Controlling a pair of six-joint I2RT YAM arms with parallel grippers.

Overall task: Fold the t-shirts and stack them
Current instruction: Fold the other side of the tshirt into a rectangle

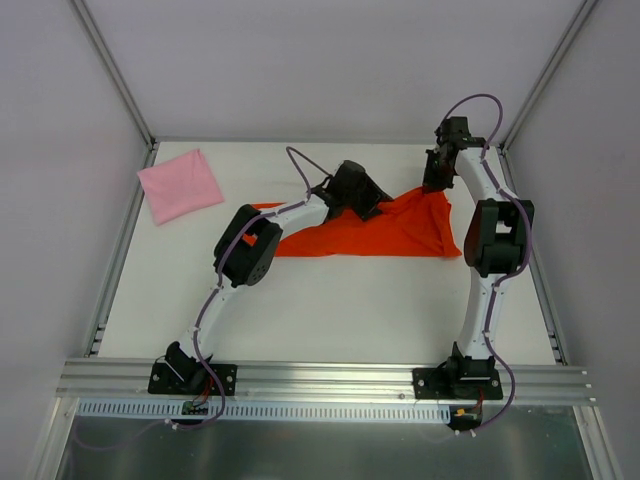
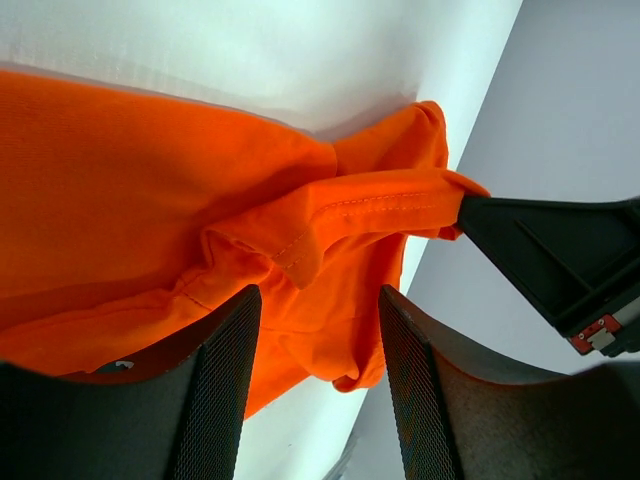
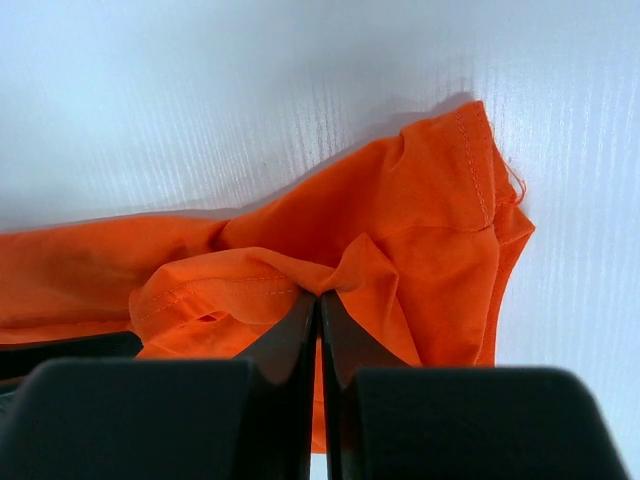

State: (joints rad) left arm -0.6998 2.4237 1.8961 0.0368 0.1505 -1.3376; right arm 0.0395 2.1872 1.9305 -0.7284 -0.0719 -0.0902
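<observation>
Orange-red shirt (image 1: 400,232), soft, rumpled; pink square (image 1: 180,186).

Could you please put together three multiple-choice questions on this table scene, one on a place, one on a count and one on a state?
1. Where does the folded pink t-shirt lie on the table?
A. At the far left corner
B. At the near right corner
C. In the middle of the near edge

2. How many t-shirts are in view?
A. One
B. Two
C. Four

3. How does the right gripper stand?
A. Wide open over bare table
B. Shut on the orange-red t-shirt
C. Shut on the pink t-shirt

Answers:
1 A: it sits by the far left edge in the top view.
2 B: one is pink and one is orange-red.
3 B: its fingers pinch a fold of orange-red cloth with no gap between them.
</observation>
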